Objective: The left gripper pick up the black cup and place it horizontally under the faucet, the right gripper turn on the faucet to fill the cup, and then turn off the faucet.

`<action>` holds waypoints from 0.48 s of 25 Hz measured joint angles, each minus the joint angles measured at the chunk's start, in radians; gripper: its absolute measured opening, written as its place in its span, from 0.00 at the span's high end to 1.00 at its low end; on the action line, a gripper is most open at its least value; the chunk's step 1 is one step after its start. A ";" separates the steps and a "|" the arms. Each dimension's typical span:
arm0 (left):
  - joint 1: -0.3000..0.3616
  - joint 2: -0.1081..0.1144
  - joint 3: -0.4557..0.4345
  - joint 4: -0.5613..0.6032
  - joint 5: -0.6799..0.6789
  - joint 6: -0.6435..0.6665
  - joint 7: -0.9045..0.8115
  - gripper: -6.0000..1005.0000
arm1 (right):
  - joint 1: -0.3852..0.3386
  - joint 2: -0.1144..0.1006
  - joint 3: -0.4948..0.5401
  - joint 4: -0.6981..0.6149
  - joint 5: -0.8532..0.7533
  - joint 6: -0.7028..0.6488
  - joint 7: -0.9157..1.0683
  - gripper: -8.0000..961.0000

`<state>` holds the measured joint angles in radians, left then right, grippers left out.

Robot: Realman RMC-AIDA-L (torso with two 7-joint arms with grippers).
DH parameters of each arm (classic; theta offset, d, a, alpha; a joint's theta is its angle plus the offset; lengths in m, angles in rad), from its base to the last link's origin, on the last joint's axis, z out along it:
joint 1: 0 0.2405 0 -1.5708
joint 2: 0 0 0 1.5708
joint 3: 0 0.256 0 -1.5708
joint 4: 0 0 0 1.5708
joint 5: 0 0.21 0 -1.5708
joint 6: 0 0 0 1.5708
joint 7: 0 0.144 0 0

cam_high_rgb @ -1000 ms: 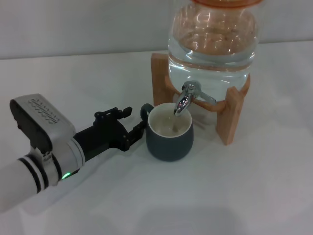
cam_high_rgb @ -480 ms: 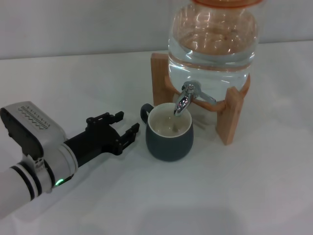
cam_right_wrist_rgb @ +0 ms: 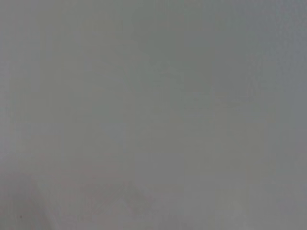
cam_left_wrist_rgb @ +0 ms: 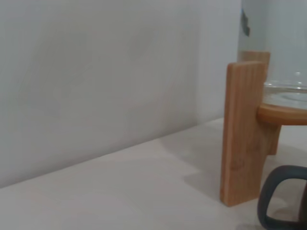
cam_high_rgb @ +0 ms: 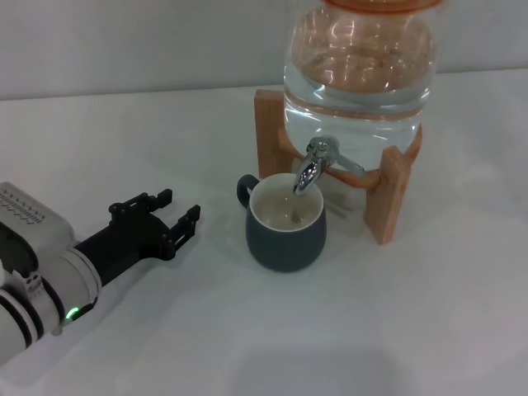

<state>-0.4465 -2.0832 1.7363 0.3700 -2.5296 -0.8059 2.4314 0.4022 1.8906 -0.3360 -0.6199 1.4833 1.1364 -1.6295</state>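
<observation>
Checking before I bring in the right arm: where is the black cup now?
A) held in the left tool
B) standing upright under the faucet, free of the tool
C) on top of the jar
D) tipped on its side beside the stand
B: the black cup stands upright beneath the faucet, with the open left tool apart from it.

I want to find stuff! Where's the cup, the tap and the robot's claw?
black cup (cam_high_rgb: 285, 239): head view, front of its dark wall.
faucet (cam_high_rgb: 307, 174): head view, chrome spout.
left gripper (cam_high_rgb: 175, 214): head view, between its open fingertips.
</observation>
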 joint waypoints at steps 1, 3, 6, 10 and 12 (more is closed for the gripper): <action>0.001 0.000 -0.004 0.001 0.000 -0.001 0.000 0.47 | 0.000 -0.001 0.000 0.000 0.000 -0.001 0.000 0.12; 0.004 0.000 -0.006 0.009 0.000 -0.004 0.000 0.47 | -0.001 -0.001 0.000 0.001 0.000 -0.003 0.000 0.12; 0.028 0.001 -0.005 0.058 0.004 -0.006 0.000 0.47 | -0.002 -0.003 0.000 0.001 0.000 -0.005 0.000 0.12; 0.108 0.009 -0.032 0.167 0.009 0.001 -0.003 0.47 | -0.012 -0.006 0.000 0.001 0.000 -0.009 -0.001 0.12; 0.152 0.015 -0.059 0.219 0.011 0.001 -0.013 0.47 | -0.013 -0.007 0.000 0.001 0.000 -0.011 -0.001 0.12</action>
<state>-0.2948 -2.0683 1.6773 0.5886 -2.5181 -0.8046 2.4181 0.3895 1.8838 -0.3359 -0.6194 1.4834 1.1258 -1.6303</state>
